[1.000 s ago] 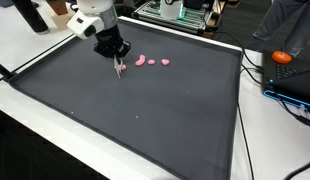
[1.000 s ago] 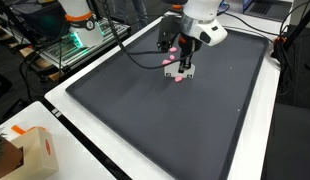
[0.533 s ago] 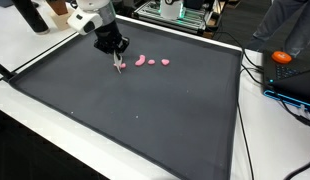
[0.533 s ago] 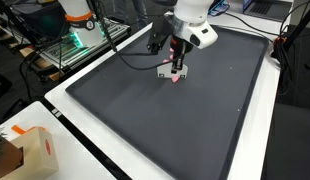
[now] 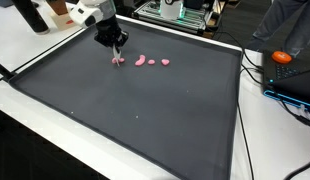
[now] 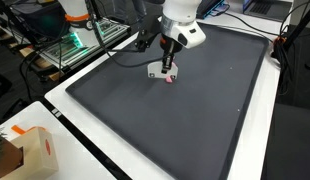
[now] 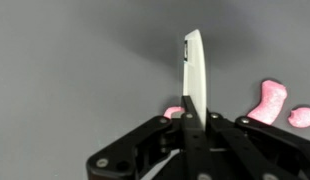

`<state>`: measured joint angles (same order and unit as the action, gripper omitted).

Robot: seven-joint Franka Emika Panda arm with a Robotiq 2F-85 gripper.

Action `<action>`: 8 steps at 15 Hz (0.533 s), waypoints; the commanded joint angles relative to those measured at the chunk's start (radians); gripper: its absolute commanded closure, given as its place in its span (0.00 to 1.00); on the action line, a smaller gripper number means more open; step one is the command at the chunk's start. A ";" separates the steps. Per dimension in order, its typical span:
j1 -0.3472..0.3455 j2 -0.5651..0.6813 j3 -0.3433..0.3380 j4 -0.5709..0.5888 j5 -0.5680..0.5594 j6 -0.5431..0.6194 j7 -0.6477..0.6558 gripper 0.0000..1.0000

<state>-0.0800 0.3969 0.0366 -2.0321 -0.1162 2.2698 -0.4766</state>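
My gripper [image 7: 191, 118] is shut on a wide white flat tool [image 7: 193, 75] that sticks out ahead of the jaws over the dark grey mat [image 5: 145, 110]. A small pink piece [image 7: 173, 112] lies right beside the jaws. Two more pink pieces [image 7: 269, 100] lie to the right in the wrist view. In both exterior views the gripper [image 5: 117, 48] [image 6: 169, 62] hangs low over the mat's far part, the tool's tip [image 6: 158, 72] close to the mat. A short row of pink pieces [image 5: 151, 61] lies on the mat beside it.
The mat sits in a white-edged frame [image 5: 55, 105]. An orange object [image 5: 282, 57] and cables lie off one side of the mat. A cardboard box [image 6: 35, 150] stands at a table corner. Lab gear [image 6: 80, 35] stands behind the mat.
The gripper has moved with the white tool across the mat toward its far edge, still beside the row of pink pieces. It has stayed shut on the tool.
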 commanded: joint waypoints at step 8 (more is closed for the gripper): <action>-0.001 0.040 0.031 -0.005 0.016 0.145 -0.044 0.99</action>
<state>-0.0824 0.3973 0.0418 -2.0459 -0.1136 2.3191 -0.4969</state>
